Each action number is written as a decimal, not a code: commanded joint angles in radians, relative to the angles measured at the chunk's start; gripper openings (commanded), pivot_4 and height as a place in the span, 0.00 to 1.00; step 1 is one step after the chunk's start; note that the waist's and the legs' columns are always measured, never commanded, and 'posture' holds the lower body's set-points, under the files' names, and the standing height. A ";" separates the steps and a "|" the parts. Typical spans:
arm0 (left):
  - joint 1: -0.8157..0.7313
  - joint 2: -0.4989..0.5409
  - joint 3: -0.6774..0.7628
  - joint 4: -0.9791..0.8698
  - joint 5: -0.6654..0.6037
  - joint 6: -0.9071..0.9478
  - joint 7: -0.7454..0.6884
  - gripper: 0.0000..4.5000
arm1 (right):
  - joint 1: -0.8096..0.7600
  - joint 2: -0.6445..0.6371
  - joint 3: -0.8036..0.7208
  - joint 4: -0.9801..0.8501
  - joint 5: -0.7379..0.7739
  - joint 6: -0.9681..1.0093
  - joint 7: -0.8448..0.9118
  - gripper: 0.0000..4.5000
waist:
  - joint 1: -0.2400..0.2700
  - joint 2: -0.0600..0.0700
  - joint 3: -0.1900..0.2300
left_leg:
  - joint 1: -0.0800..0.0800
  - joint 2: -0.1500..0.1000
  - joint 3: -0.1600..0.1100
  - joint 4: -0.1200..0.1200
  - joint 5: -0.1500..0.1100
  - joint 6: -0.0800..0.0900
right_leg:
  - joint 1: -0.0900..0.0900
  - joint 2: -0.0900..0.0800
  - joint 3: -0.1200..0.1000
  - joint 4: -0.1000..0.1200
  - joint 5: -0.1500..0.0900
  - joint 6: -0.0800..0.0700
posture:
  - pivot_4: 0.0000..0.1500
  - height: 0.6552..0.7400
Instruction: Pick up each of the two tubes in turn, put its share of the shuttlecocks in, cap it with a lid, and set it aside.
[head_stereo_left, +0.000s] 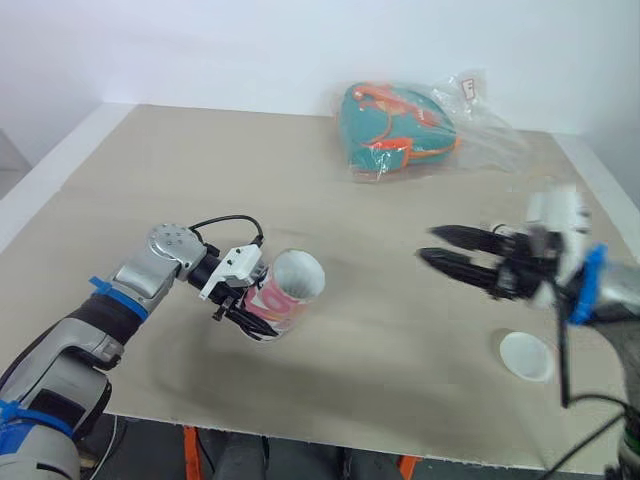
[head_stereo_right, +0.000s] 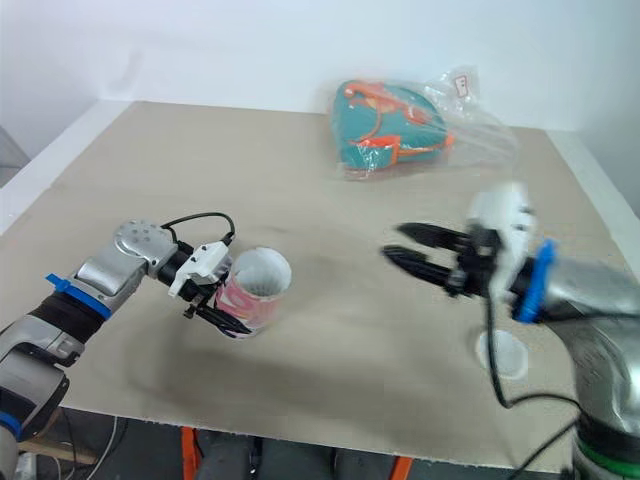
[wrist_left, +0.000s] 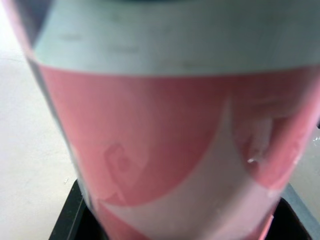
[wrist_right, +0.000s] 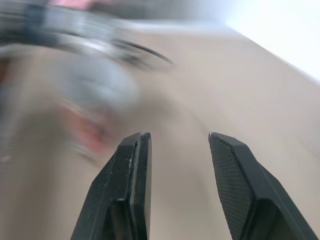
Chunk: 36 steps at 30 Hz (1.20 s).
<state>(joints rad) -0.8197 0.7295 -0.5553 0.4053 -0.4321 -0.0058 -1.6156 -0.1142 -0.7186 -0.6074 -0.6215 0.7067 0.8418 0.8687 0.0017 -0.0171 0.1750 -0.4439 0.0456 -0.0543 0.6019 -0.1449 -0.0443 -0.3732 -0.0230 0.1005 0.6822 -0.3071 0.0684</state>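
At the near left of the pale surface (head_stereo_left: 200, 180), the left end effector (head_stereo_left: 238, 300) is clamped around a tube (head_stereo_left: 285, 290), tilted with its open mouth toward the right arm. The right end effector (head_stereo_left: 428, 244), fingers spread and empty, hangs in the air facing it. The tube is uncapped and a lid (head_stereo_left: 526, 356) lies flat near the right edge, so filling, capping and setting aside look yet to come. The tube is a smooth pink-and-white cylinder, the lid a small white disc. At the back, a teal bag (head_stereo_left: 395, 130) sits in crinkled clear plastic.
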 joint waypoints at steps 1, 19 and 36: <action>0.015 -0.003 -0.027 -0.004 0.021 -0.009 0.001 0.48 | 0.174 0.041 -0.170 -0.101 0.021 -0.005 -0.058 0.46 | -0.001 0.002 -0.001 | 0.001 0.000 0.000 -0.001 0.000 0.000 | 0.000 0.001 0.000 0.000 0.000 0.000 | 1.00 1.00; -0.019 -0.064 -0.034 0.100 0.046 -0.058 0.001 0.48 | 0.267 0.029 -0.090 0.400 -0.221 -0.266 -0.180 0.46 | -0.017 0.006 -0.003 | 0.004 -0.002 0.009 0.003 0.005 0.005 | 0.007 -0.002 0.010 -0.002 -0.003 0.006 | 1.00 1.00; 0.015 -0.056 -0.005 0.067 0.049 -0.046 0.001 0.48 | 0.086 -0.034 0.039 0.579 -0.297 -0.315 -0.229 0.46 | -0.021 0.007 -0.004 | 0.004 -0.002 0.009 0.002 0.005 0.005 | 0.008 -0.001 0.010 -0.002 -0.003 0.008 | 1.00 1.00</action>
<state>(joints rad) -0.8243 0.6831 -0.5405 0.4853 -0.4100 -0.0597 -1.6163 -0.0138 -0.7238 -0.5620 -0.0343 0.4148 0.5462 0.6459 -0.0188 -0.0098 0.1709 -0.4402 0.0435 -0.0453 0.6042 -0.1396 -0.0390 -0.3654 -0.0244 0.1105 0.6801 -0.3100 0.0770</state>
